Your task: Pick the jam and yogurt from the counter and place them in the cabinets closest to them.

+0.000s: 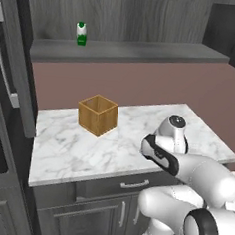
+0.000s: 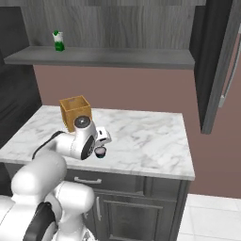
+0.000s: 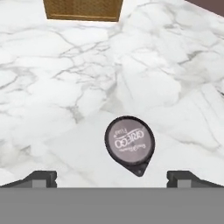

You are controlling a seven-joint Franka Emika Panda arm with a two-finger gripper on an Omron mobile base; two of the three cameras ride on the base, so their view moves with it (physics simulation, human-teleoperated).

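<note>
marble counter (image 1: 82,151) with wooden box (image 1: 97,115), foil-lidded yogurt cup (image 3: 129,142)

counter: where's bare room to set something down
The counter is bare left and front of the wooden box, and along its right end. The tight spot is under the open gripper, where the yogurt cup sits.

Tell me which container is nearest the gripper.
The small cup with the round dark lid, right ahead of the open gripper. The wooden box stands farther back on the counter; the green bottle is up on the shelf.
</note>
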